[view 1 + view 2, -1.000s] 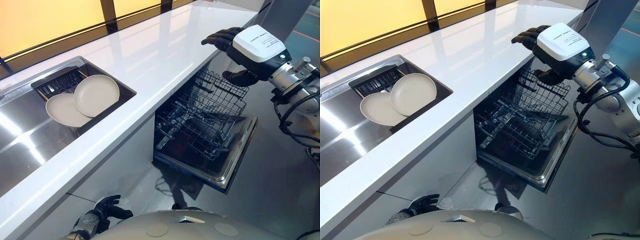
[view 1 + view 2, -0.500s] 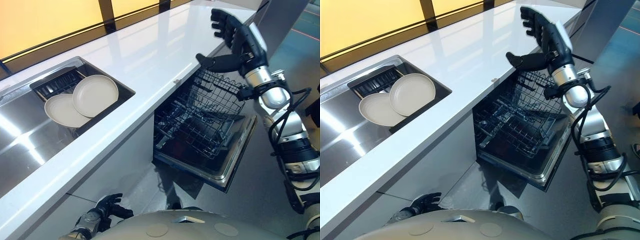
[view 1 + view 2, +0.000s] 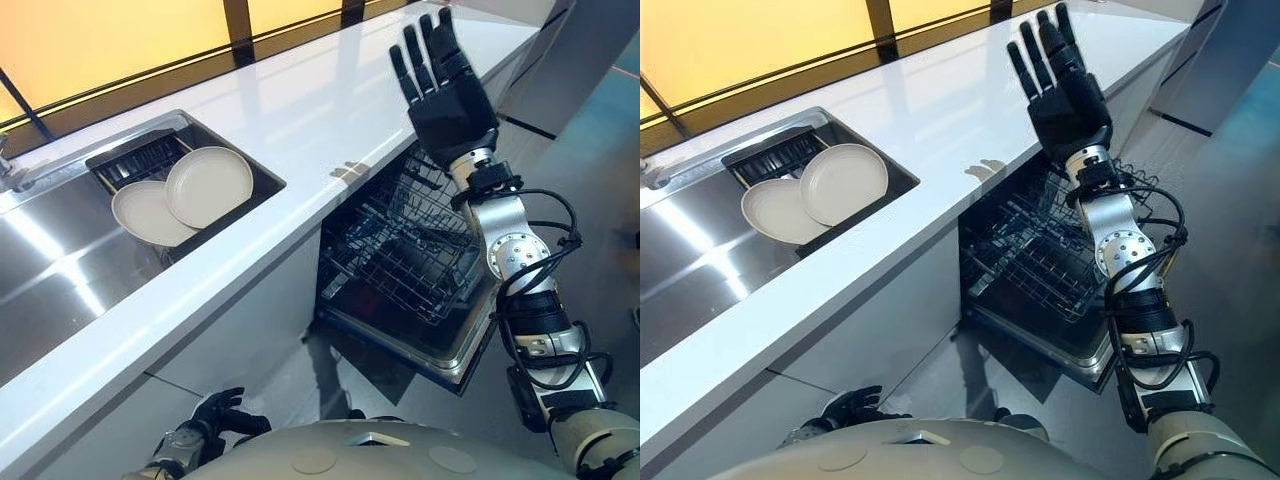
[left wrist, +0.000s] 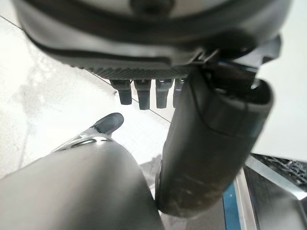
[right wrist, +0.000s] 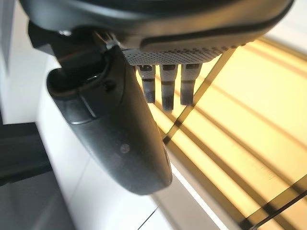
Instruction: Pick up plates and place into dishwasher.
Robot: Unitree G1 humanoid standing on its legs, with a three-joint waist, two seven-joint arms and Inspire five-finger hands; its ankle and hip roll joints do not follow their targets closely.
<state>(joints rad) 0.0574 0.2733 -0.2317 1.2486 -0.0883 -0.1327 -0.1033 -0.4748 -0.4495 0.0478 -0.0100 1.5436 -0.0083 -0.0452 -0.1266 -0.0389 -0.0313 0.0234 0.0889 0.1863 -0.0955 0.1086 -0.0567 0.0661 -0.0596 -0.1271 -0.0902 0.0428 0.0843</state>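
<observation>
We find the plates (image 3: 185, 195) in the sink (image 3: 55, 275), well left of the raised right hand (image 3: 450, 105), its fingers straight, apart, holding nothing.

plates (image 3: 185, 195): two, cream, round, overlapping, lying in sink (image 3: 60, 265) | dishwasher (image 3: 440, 335): door open, rack (image 3: 400, 245) pulled out

White bench (image 3: 300, 110) runs from near left to far right. Steel sink (image 3: 50, 270) set into bench at left; dark slotted rack (image 3: 140, 160) at sink's far end. Amber window (image 3: 100, 40) behind, dark mullions (image 3: 237, 18). Grey floor (image 3: 590, 180) at right.
</observation>
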